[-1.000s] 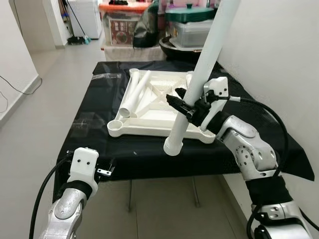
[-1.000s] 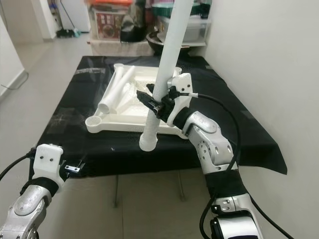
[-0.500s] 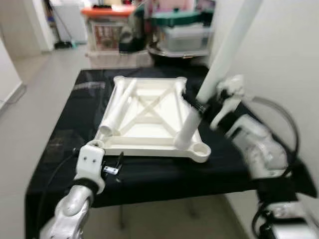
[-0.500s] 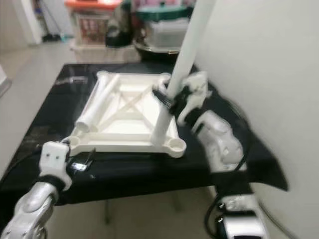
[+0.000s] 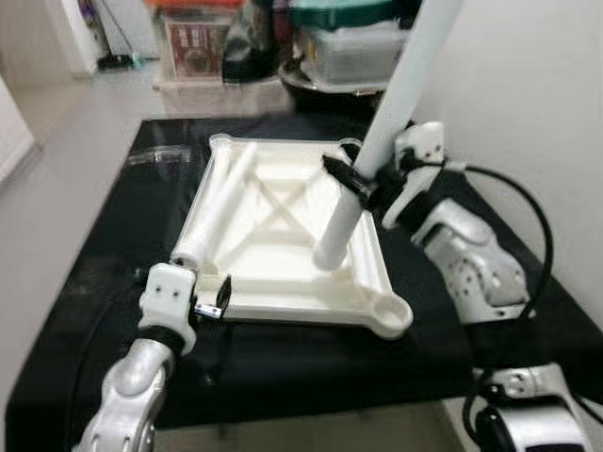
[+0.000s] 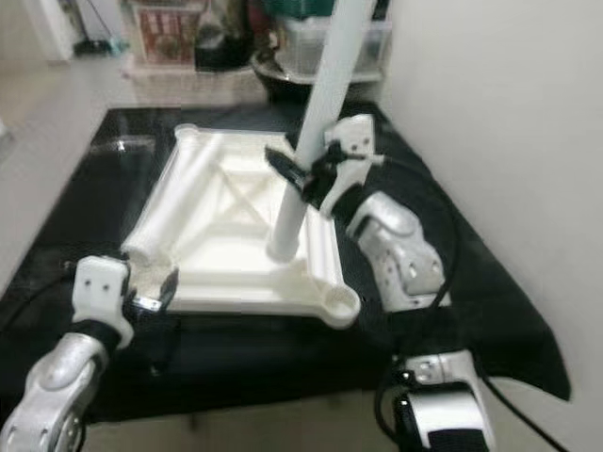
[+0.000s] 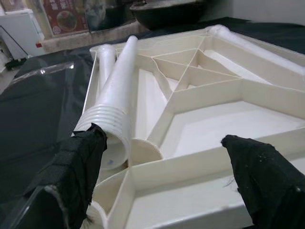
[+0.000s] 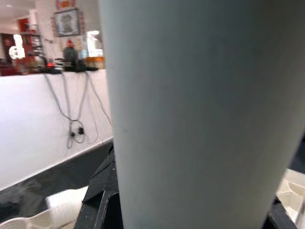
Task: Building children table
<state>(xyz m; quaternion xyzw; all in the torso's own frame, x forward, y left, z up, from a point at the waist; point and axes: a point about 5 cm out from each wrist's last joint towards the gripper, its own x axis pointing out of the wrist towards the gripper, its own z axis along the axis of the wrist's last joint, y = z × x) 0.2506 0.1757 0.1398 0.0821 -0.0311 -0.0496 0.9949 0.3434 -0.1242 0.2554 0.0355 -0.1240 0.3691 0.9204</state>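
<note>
An upturned white tabletop [image 5: 283, 231] lies on the black-covered table [image 5: 122, 235]. My right gripper [image 5: 353, 181] is shut on a long white leg tube [image 5: 377, 141], held tilted. The tube's lower end [image 5: 328, 254] hangs over the tabletop's right side, short of the near-right corner socket [image 5: 391, 315]. Two more leg tubes [image 7: 116, 100] lie along the tabletop's left side. My left gripper [image 5: 217, 299] is open at the tabletop's near-left corner, its black fingers [image 7: 76, 162] spread wide, with the rim between them.
Storage boxes [image 5: 344, 47] and a dark bowl stand behind the table. A white wall [image 5: 528, 113] runs close along the right. Bare floor [image 5: 66, 151] lies to the left. The black cloth hangs over the table's near edge.
The camera has moved in closer. The held tube's lower end went from in front of the tabletop to above it. My left gripper moved to the tabletop's near-left corner.
</note>
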